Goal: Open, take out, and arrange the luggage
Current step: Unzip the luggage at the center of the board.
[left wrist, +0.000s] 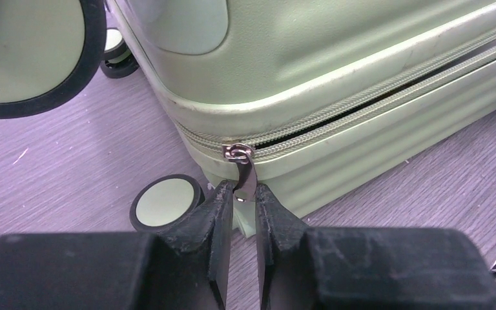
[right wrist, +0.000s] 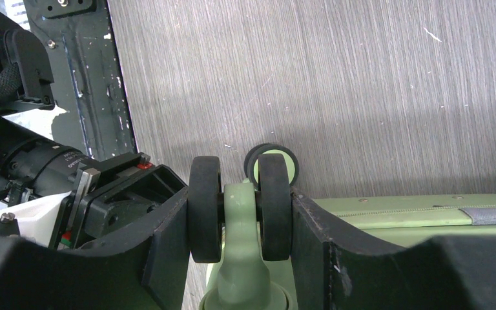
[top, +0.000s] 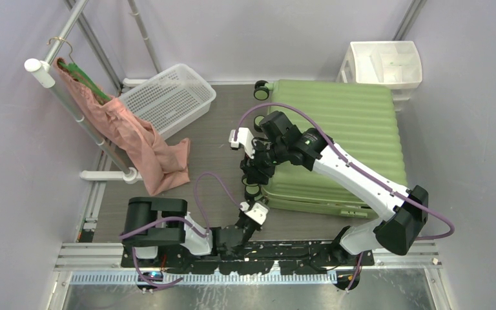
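The light-green ribbed suitcase [top: 352,129] lies flat on the right half of the desk [top: 213,139], its lid down and its wheels at the left end.

The right arm reaches across the shell to that left end. The jaws of the right gripper [right wrist: 240,203] stand about half open and clamp a twin wheel [right wrist: 205,206], one finger pressed against each outer tyre face. A second wheel [right wrist: 272,165] sits just below it against the desk.

The left arm stays low at the near edge, and the left gripper [left wrist: 244,200] sits at the suitcase's near left corner. Its jaws are narrow, with only a thin slit between them. The metal zipper pull [left wrist: 245,169] hangs down from its slider with its tip in that slit. I cannot tell whether the fingers [left wrist: 214,216] actually pinch it or only flank it. To the right of the slider a dark gap shows between the rows of zipper teeth [left wrist: 387,97]. To its left the teeth lie closed around the corner.

A white mesh basket [top: 168,97] rests tilted at the far left of the desk. Beside it a pink garment [top: 145,145] droops from a green hanger [top: 85,77] on a white rail [top: 71,103], with its hem on the desk. A white plastic drawer unit [top: 387,61] stands at the far right, just beyond the suitcase.
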### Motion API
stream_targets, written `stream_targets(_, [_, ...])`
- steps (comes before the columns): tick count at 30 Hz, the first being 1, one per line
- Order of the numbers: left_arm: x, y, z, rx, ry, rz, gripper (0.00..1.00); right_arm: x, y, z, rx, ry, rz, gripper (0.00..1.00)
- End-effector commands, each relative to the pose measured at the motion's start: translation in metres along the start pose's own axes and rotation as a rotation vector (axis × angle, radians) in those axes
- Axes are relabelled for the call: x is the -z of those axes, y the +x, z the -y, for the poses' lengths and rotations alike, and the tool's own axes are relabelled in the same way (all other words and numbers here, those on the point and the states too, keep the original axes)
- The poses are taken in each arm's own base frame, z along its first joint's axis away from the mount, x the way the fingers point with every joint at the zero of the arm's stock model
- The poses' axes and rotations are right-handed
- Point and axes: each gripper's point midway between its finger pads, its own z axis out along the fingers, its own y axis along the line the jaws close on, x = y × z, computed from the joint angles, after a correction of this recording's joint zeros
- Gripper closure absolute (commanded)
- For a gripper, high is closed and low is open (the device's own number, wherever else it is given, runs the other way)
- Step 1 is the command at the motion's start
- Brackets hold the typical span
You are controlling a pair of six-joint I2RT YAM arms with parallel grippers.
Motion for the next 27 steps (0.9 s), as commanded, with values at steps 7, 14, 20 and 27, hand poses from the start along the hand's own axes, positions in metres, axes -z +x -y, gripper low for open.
stream_targets(7, [-0.004, -0.021, -0.020, 0.112, -0.080, 0.052, 0.76, 0.016, -0.034, -0.005, -0.151, -0.004, 0.136, 0.89])
stream_targets(14, [-0.003, -0.025, -0.021, 0.118, -0.066, 0.058, 0.71, 0.016, -0.034, -0.005, -0.152, -0.006, 0.135, 0.89])
stream_targets(20, [-0.001, -0.026, -0.013, 0.097, 0.006, 0.066, 0.69, 0.016, -0.034, -0.006, -0.153, -0.008, 0.134, 0.90])
stream_targets(27, [0.003, -0.024, -0.002, 0.031, 0.103, 0.074, 0.70, 0.016, -0.033, -0.006, -0.153, -0.010, 0.132, 0.89])
